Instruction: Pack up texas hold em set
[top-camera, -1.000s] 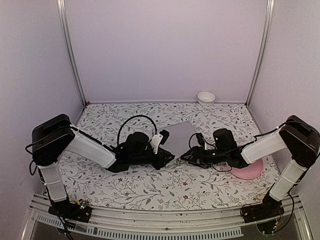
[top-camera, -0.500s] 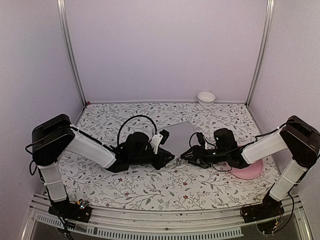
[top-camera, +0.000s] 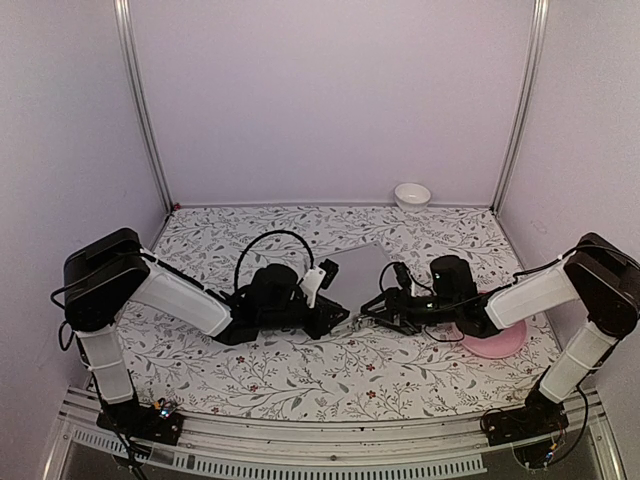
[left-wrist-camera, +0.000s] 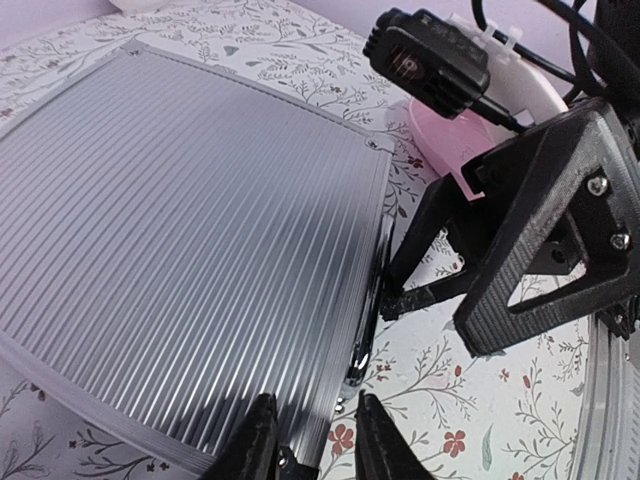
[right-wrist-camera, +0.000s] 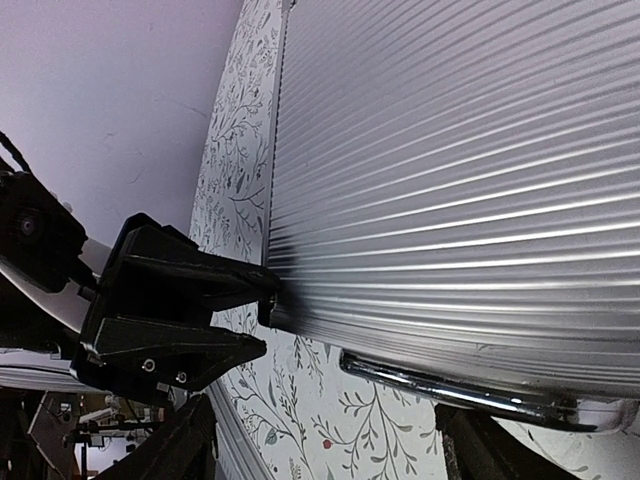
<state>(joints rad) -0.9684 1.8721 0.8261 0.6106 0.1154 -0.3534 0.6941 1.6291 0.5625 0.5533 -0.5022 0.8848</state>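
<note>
Ribbed silver case (left-wrist-camera: 180, 230), lid shut; left jaws pinch corner, right jaws wide by chrome handle (right-wrist-camera: 450, 388)

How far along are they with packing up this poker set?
Done: the case lies closed, no chips or cards outside it. In hand: the left end effector pinches its near corner while the right end effector stands open around the handle. Remaining: maybe latching; no latches visible.

Behind the closed ribbed silver aluminium case (top-camera: 358, 270), the floral tabletop (top-camera: 230, 235) lies bare, except for a small white bowl (top-camera: 412, 195) far behind its right corner. At the case's near edge, the left gripper (top-camera: 339, 317), pinching the corner, and the wide-spread right gripper (top-camera: 372, 311) leave only a narrow gap. A round pink plate (top-camera: 497, 346) sits to its near right.
</note>
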